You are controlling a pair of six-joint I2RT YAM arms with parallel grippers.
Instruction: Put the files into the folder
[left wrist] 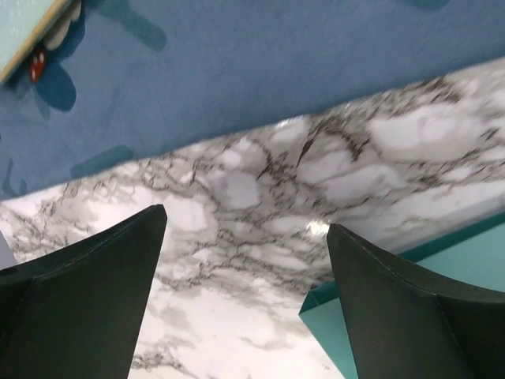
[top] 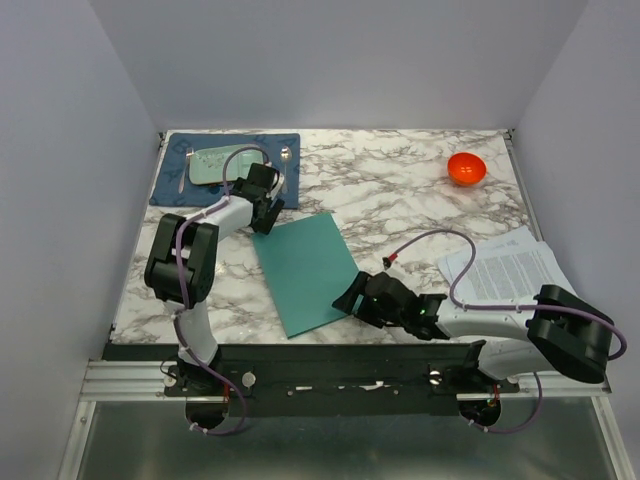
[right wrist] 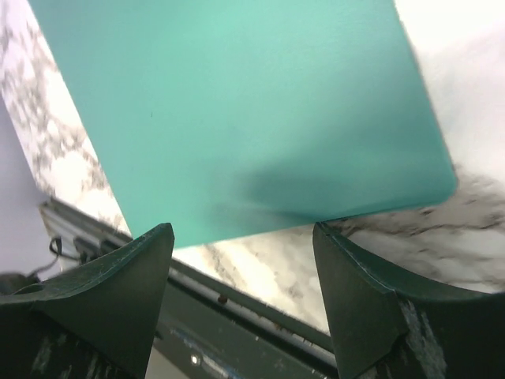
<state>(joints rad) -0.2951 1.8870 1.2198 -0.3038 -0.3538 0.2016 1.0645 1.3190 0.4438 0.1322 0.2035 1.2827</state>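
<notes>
Top external: folder [top: 305, 270] lies shut mid bench [top: 400, 200], files [top: 510, 268] at right edge; left tool [top: 268, 215] and right tool [top: 352, 297] released, empty; right tool, at folder's front corner, may shove it off the front edge.

Teal folder [top: 307, 272] closed, flat, angled mid-table; printed white files [top: 512, 270] stacked at right edge.

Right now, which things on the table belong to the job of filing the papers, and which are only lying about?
For the job:
folder
files

Lying about:
placemat
pale green dish on it
orange round thing
</notes>
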